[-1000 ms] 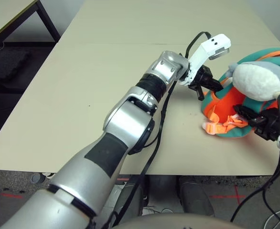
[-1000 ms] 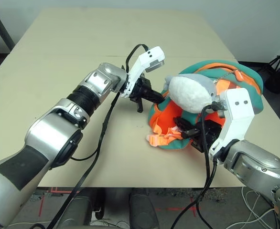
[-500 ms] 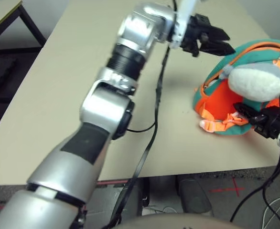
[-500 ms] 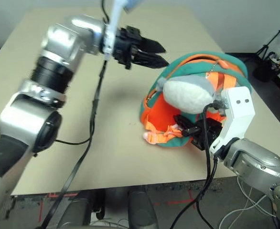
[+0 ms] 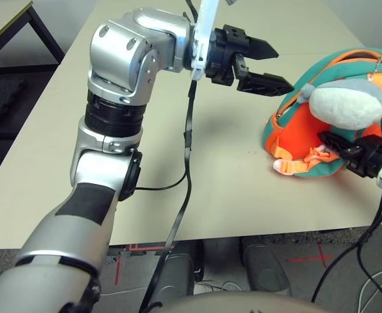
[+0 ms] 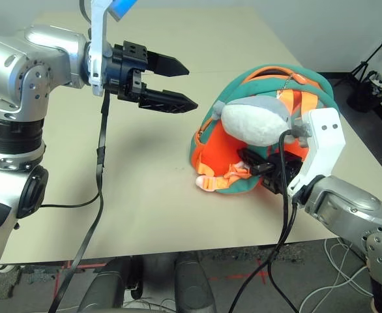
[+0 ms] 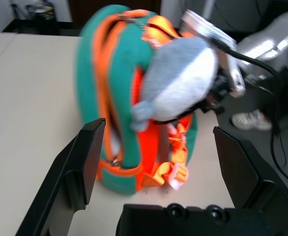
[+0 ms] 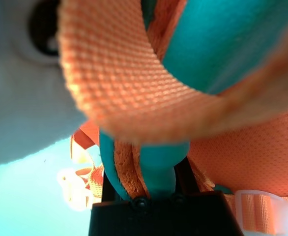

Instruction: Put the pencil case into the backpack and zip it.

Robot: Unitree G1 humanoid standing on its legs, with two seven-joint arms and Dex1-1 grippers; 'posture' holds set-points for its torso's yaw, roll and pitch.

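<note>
just a plain beige surface [image 5: 113, 98] with the little orange-and-teal backpack [image 6: 243, 176] sitting near its right front corner

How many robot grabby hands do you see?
2. The left gripper hangs open above the table; the right gripper is shut on the backpack.

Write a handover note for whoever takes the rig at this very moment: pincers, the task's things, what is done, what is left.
Left pincer: open, empty, raised above the table, apart from the backpack.
Right pincer: shut on a teal edge of the backpack, low at its front.
Backpack: on the table, plush figure on its front.
Pencil case: I cannot see it on the table; it may be inside.
Done: cannot confirm the case is in.
Left: check the zip along the backpack's edge; I cannot tell whether it is fully closed.
</note>
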